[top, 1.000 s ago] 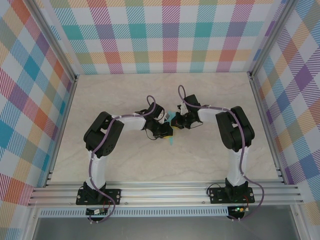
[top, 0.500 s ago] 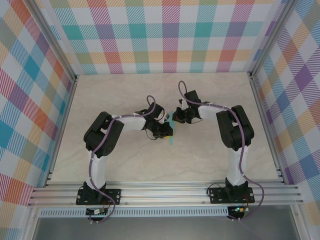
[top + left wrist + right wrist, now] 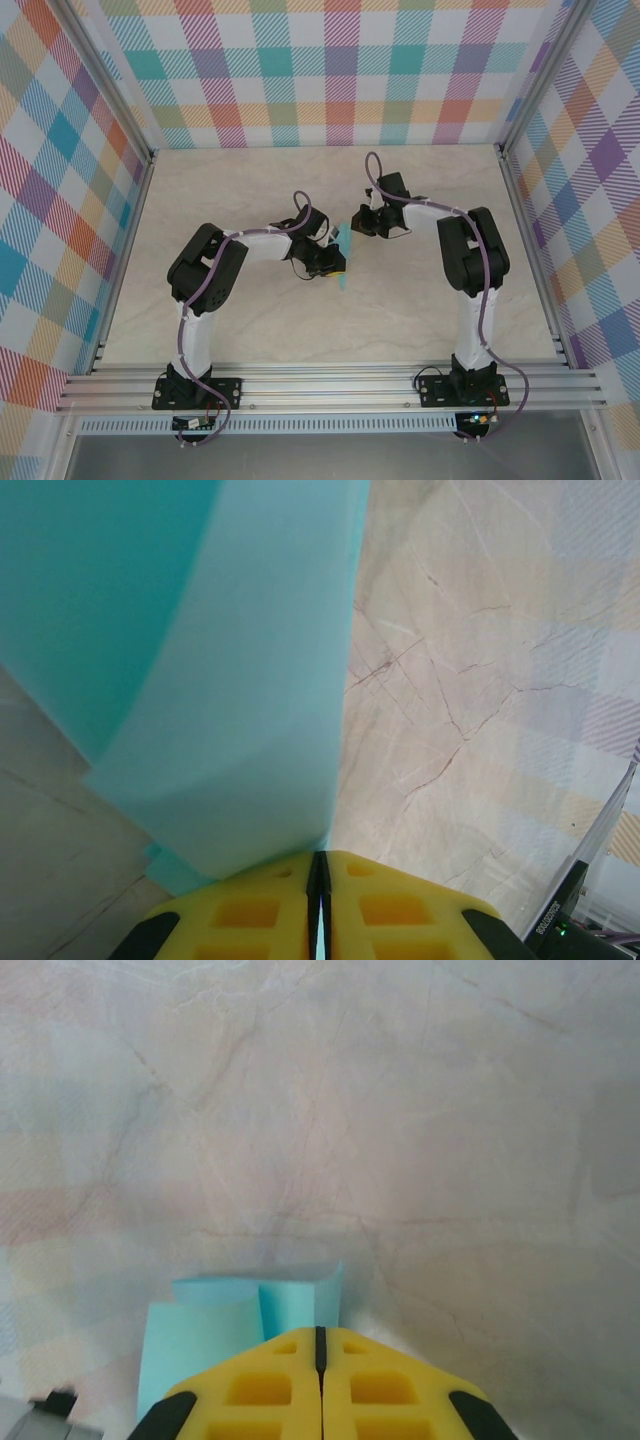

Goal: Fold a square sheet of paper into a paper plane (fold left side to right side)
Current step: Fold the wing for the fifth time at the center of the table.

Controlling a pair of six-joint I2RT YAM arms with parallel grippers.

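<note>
Left gripper [image 3: 320, 885] clamped on the folded paper [image 3: 220, 680], centre of top view. Right gripper [image 3: 320, 1355] fingers together at the paper's edge.

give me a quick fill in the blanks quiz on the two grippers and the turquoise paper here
1. The left gripper is ____ on the turquoise paper.
2. The fingers of both grippers are ____ in colour.
3. The right gripper is just beside an end of the same sheet of ____.
4. Under it all lies a pale table with a veined, ____-like pattern.

Missing words: shut; yellow; paper; marble
</note>
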